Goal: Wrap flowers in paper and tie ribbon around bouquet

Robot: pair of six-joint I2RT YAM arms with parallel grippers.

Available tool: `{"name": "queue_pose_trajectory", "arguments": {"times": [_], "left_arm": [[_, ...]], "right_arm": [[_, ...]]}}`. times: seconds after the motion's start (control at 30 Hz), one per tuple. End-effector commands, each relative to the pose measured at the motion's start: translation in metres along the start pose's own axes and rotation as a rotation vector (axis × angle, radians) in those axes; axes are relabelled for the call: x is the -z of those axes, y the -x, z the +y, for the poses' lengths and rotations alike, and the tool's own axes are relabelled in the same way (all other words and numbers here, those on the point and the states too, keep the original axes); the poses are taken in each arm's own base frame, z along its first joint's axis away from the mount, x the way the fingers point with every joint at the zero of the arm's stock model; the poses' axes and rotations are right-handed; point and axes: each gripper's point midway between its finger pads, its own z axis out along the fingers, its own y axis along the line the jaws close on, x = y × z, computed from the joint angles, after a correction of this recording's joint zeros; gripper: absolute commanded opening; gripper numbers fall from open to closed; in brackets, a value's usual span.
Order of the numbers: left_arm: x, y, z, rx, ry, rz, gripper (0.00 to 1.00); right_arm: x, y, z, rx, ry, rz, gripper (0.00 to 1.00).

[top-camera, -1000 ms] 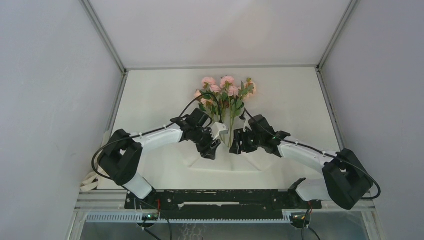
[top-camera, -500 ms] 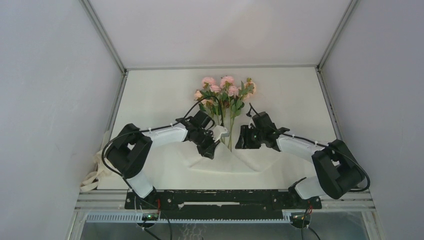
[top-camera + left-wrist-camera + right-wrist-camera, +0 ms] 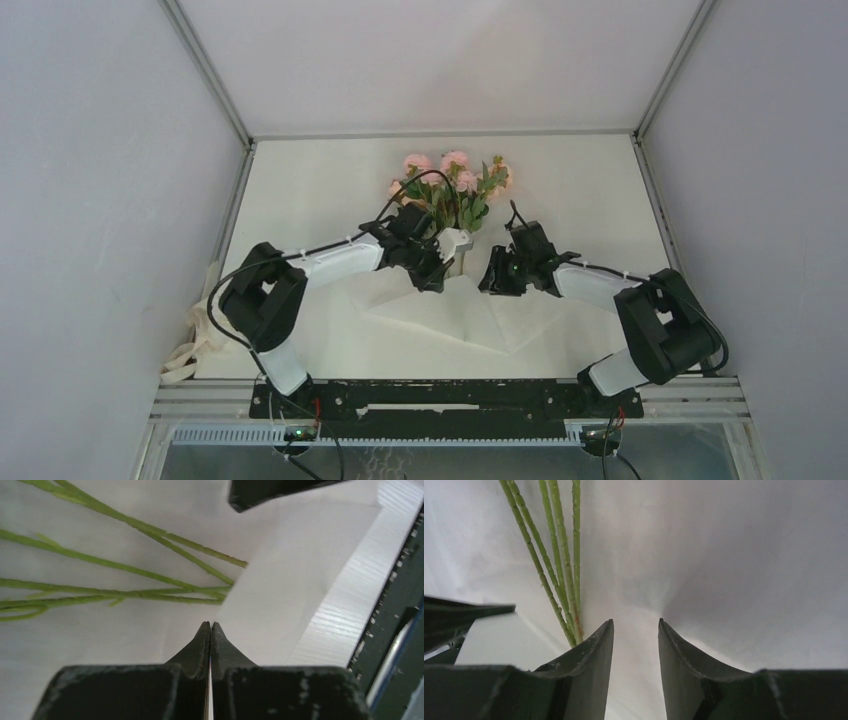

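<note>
Pale grey walls (image 3: 100, 220) close in a white bench (image 3: 300, 190). Flowers (image 3: 452, 178) lie at upper centre of the top view, pink heads toward the far edge. Their stems (image 3: 125, 592) run down toward the arms and onto the paper (image 3: 440, 320). It spreads across the middle of the bench in creased folds and rises to a peak between the two wrists. Ribbon (image 3: 186, 355) sits in loose cream loops at lower left, off the bench's edge.

Left arm (image 3: 330, 260) reaches in from the left. In its wrist view the left jaws are pressed together, tips right at the corner of a folded flap (image 3: 285, 580) of the paper, apparently pinching it. The stem ends lie just beyond and to the left.

Right arm (image 3: 590, 285) reaches in from the right. The right jaws stand partly spread over bare paper, holding nothing, with the stems just left of the left finger. A dark part of each arm's jaws shows in the other's wrist view: upper right of the left view, far left of the right one.
</note>
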Motion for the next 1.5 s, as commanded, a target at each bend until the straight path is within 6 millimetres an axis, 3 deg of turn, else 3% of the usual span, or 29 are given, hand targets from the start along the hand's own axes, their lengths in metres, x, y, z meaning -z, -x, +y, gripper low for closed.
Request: {"name": "queue_pose_trajectory", "arguments": {"times": [0.0,0.17,0.27,0.4,0.47,0.57,0.73,0.83,0.93,1.03,1.13,1.27,1.33,1.47], "left_arm": [[-0.008,0.011,0.031,0.028,0.117,0.017,0.0],[-0.019,-0.011,0.035,0.093,0.127,0.095,0.0],[-0.017,-0.021,0.04,0.119,0.162,0.116,0.0],[-0.017,-0.025,0.038,0.151,0.16,0.113,0.0],[-0.017,-0.026,0.037,0.159,0.159,0.113,0.0],[-0.012,-0.025,0.036,0.156,0.163,0.105,0.0],[0.009,-0.015,0.036,0.126,0.2,0.072,0.0],[0.028,-0.004,0.034,0.103,0.219,0.035,0.12],[0.05,0.008,0.017,0.032,0.196,-0.016,0.25],[0.063,0.009,-0.016,-0.084,0.136,-0.025,0.28],[0.056,-0.006,-0.051,-0.138,0.018,0.052,0.2],[0.034,-0.022,-0.075,-0.228,-0.045,0.125,0.16],[0.023,-0.028,-0.066,-0.243,-0.019,0.159,0.13],[0.006,-0.059,-0.03,-0.269,0.095,0.313,0.1]], "right_arm": [[0.024,0.02,0.005,0.007,-0.028,-0.108,0.47],[0.051,0.024,0.004,0.026,-0.071,-0.19,0.47],[0.063,0.018,0.021,0.107,-0.043,-0.217,0.47],[0.061,-0.015,0.062,0.228,0.103,-0.138,0.42],[0.051,-0.038,0.072,0.227,0.147,-0.06,0.37],[0.03,-0.058,0.051,0.173,0.053,0.014,0.24],[0.006,-0.08,0.024,0.087,-0.029,0.106,0.12],[0.0,-0.082,0.017,0.064,-0.046,0.127,0.09],[-0.001,-0.081,0.013,0.047,-0.05,0.137,0.08],[-0.001,-0.081,0.011,0.036,-0.049,0.148,0.08],[-0.001,-0.082,0.012,0.033,-0.045,0.152,0.08],[-0.001,-0.081,0.012,0.029,-0.044,0.15,0.07],[-0.002,-0.081,0.012,0.028,-0.044,0.154,0.07],[-0.002,-0.083,0.009,0.031,-0.054,0.159,0.07]]}}
